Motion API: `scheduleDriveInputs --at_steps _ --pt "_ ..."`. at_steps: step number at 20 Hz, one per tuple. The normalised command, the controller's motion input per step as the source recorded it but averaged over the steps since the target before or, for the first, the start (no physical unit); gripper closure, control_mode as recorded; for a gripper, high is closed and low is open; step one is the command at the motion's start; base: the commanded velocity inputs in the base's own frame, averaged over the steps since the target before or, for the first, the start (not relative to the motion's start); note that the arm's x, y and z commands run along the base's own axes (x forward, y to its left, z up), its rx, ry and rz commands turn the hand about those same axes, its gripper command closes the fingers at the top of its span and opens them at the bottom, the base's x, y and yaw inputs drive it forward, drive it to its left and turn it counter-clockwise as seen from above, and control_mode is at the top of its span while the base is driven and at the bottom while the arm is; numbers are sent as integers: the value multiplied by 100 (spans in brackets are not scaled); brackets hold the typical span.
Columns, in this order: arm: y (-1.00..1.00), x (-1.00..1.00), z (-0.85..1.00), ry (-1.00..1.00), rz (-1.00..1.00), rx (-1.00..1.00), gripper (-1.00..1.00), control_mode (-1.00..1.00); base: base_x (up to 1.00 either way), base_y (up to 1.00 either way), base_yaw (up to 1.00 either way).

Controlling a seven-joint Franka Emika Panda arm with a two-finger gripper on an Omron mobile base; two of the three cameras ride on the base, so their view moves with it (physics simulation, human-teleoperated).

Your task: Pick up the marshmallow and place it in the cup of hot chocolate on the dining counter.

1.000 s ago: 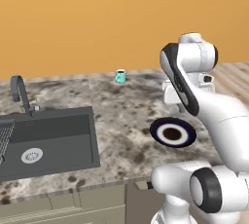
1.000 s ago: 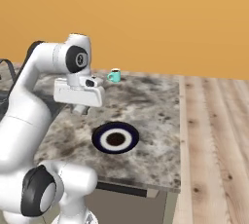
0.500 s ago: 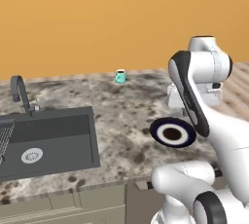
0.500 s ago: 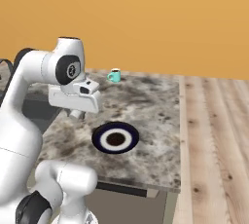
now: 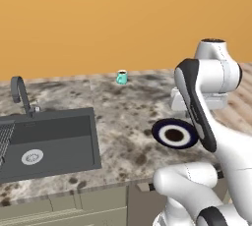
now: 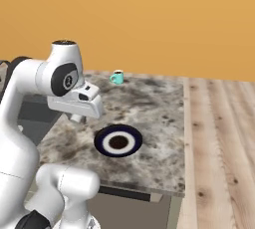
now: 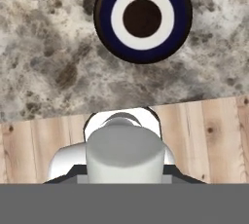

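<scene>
Above the dining counter (image 6: 159,108), near its right edge, the gripper (image 7: 124,172) is seen clamped on the marshmallow (image 7: 124,155), which is held between widely parted jaws. A blue-rimmed plate (image 6: 118,141) lies close below, and the cup of hot chocolate (image 5: 122,77) is set at the far edge.

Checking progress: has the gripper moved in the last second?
Yes. In the right base view the gripper has sunk down and left, away from the teal mug, which stayed put.

teal mug (image 5: 121,77), mottled grey-brown granite counter (image 5: 118,122), navy-and-white plate (image 7: 142,17)
</scene>
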Motion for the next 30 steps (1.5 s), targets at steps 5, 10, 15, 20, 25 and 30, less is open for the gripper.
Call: scheduleDriveInputs --at_steps 5,10,15,20,25,30 --pt "1 0 9 16 -1 -1 100 -100 0 0 0" --pt "1 0 0 7 0 -1 100 100 -11 0 0" --pt "0 0 0 0 0 0 100 100 -50 -7 0" --pt "0 0 0 0 0 0 100 100 -88 -30 0" --pt "0 0 0 0 0 0 100 100 -67 -56 0" --pt "0 0 0 0 0 0 100 100 -26 -97 0"
